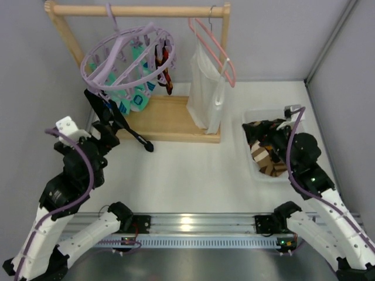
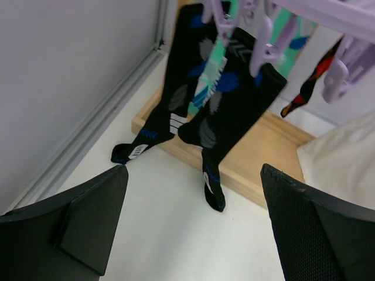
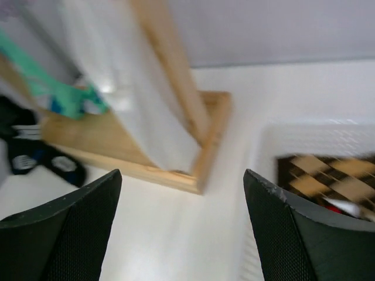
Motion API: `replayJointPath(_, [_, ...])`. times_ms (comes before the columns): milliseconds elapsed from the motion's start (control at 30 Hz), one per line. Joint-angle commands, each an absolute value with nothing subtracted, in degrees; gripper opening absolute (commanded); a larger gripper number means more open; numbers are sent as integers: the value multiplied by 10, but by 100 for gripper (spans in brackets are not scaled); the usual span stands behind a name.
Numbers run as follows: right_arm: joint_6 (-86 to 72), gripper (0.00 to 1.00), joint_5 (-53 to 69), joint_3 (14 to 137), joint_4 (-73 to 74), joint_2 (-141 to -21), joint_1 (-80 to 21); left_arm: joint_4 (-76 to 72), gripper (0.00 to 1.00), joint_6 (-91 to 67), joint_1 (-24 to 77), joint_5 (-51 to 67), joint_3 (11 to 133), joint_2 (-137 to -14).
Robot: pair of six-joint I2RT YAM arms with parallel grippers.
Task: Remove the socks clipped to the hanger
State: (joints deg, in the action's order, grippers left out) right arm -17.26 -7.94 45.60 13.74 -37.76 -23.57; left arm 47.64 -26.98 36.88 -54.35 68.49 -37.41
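Note:
The lavender hanger [image 1: 126,55] hangs by its hook from the wooden rail. Clipped to it are long black socks [image 1: 117,114], teal socks [image 1: 138,96] and a red-orange-black sock [image 1: 164,70]. In the left wrist view the black socks [image 2: 225,99] dangle from the lavender clips [image 2: 263,44], their toes hanging past the front edge of the wooden base. My left gripper [image 2: 193,175] stands open just in front of them with nothing between its fingers; in the top view the left gripper [image 1: 107,130] is beside the black socks. My right gripper [image 3: 181,175] is open and empty; from above the right gripper [image 1: 270,140] is over the bin.
A wooden rack [image 1: 170,120] stands at the back. A white sleeveless garment [image 1: 206,88] hangs on a pink hanger [image 1: 214,50]. A clear bin [image 1: 249,117] at the right holds brown-and-cream argyle socks [image 1: 263,158]. Grey walls close the left, back and right.

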Motion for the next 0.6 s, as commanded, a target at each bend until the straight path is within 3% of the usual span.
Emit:
replayJointPath(0, [-221, 80, 123, 388, -76, -396, -293, 462, 98, -316, 358, -620, 672, -338])
replayJointPath(67, [-206, 80, 93, 389, -140, -456, -378, 462, 98, -334, 349, -634, 668, -307])
replayJointPath(167, [-125, 81, -53, 462, -161, -571, -524, 461, 98, -352, 341, -649, 656, -267])
replayJointPath(233, [-77, 82, -103, 499, -180, -667, -571, 461, 98, -354, 341, -654, 650, -255])
replayJointPath(367, [-59, 84, -31, 611, -256, -821, -606, 461, 98, -350, 341, -656, 642, -257])
replayJointPath(567, [-35, 84, 43, 796, -256, -1051, -606, 461, 98, -338, 336, -644, 639, -281])
